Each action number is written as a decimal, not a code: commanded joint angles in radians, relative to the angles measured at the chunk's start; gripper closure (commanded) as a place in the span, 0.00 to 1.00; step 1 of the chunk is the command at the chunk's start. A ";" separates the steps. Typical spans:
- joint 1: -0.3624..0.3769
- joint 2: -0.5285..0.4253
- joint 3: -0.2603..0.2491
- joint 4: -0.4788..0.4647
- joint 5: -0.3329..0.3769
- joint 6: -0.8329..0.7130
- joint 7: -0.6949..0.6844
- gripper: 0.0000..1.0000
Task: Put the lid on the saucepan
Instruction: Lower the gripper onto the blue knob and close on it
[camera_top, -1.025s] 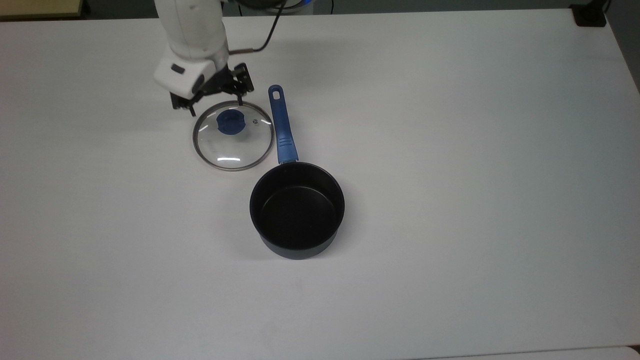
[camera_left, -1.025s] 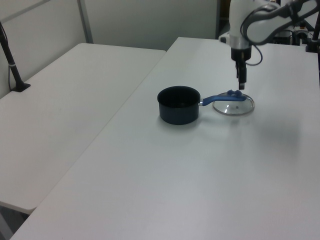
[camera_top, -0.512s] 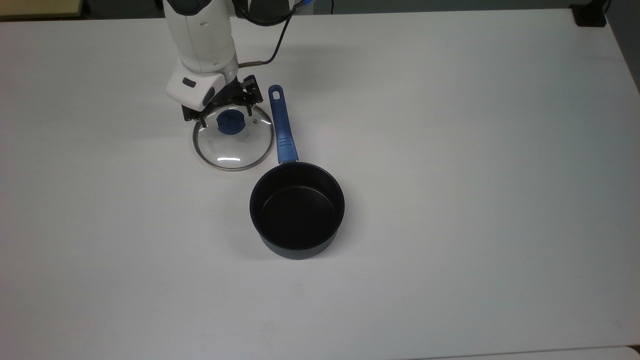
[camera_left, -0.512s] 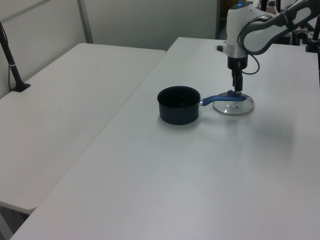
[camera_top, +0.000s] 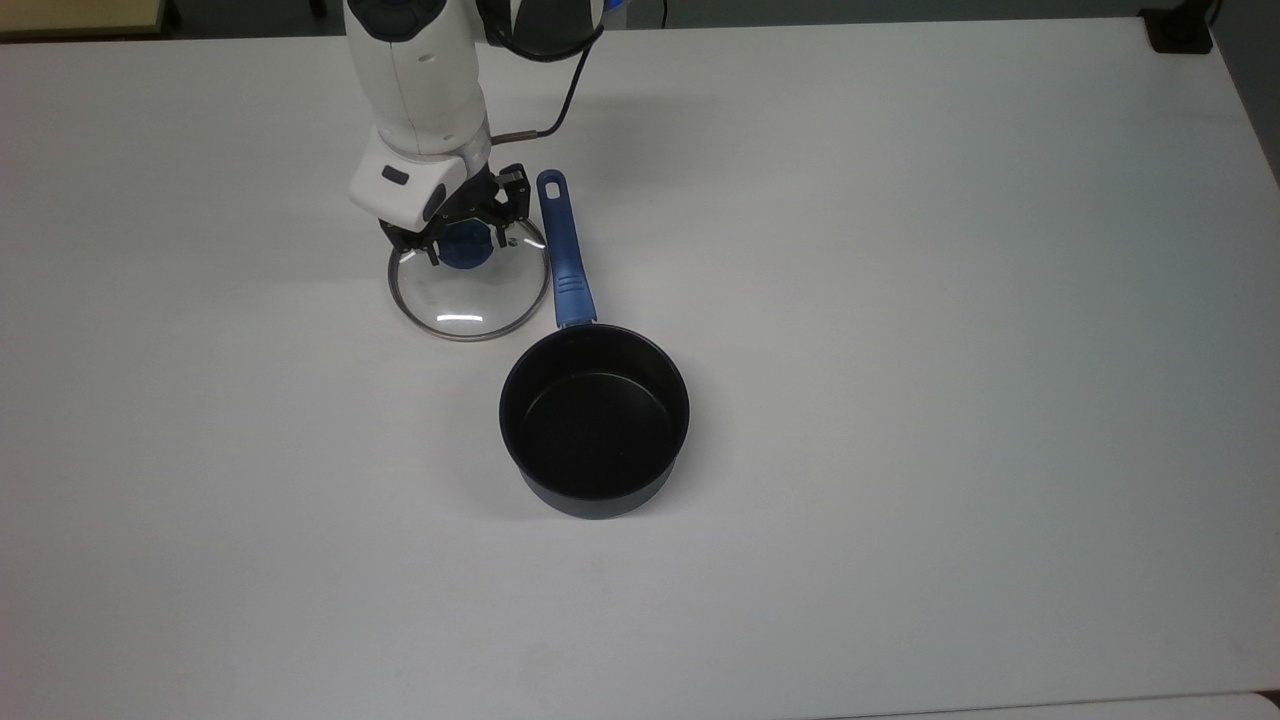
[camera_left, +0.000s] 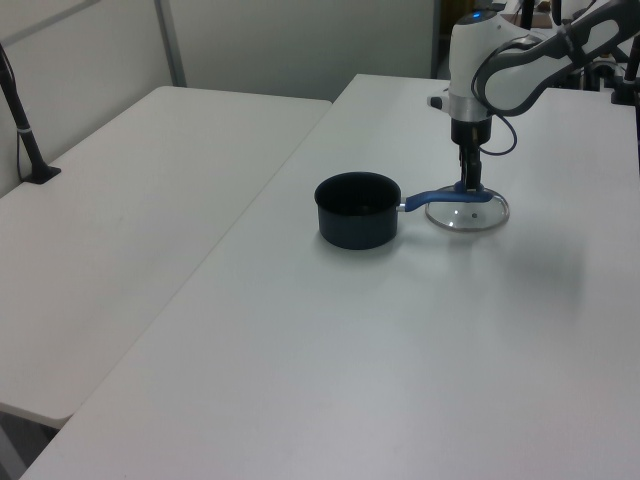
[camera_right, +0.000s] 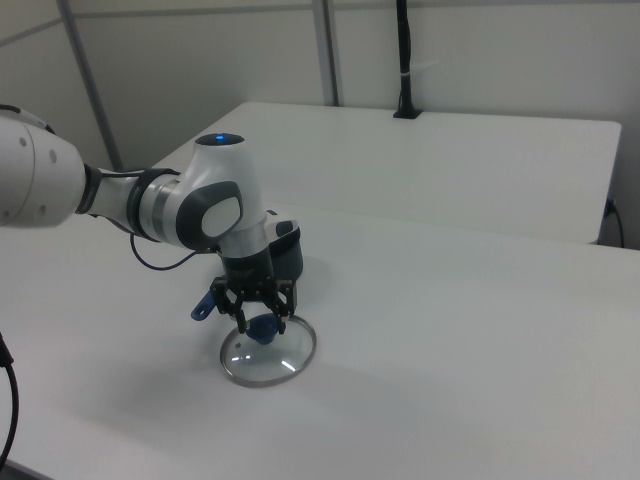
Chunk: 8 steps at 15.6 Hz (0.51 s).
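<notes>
Claw (camera_top: 466, 243) spread open around the knob (camera_top: 462, 252) of the lid (camera_top: 468, 290), gripping nothing. Lid lies on the table (camera_top: 900, 300); pan (camera_top: 594, 418) beside stands uncovered.

In the top view the end effector (camera_top: 466, 240) covers part of the lid (camera_top: 468, 290) knob, and the arm (camera_top: 415, 70) is cut off by the upper edge.

- Arm (camera_right: 215, 215): glossy white rounded shells, grey bands at joints, dark grey side panel.
- Small blue light lit on top of the wrist housing.
- Gripper (camera_top: 466, 232): black two-finger unit under a white boxy hand with a dark oval mark.
- Thin black cable (camera_top: 560, 95) looped off the wrist.
</notes>
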 joint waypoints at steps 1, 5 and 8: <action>0.010 -0.001 -0.005 -0.013 0.021 0.028 0.035 0.29; 0.006 0.000 -0.006 -0.013 0.021 0.028 0.076 0.31; -0.007 -0.001 -0.006 -0.010 0.021 0.020 0.082 0.45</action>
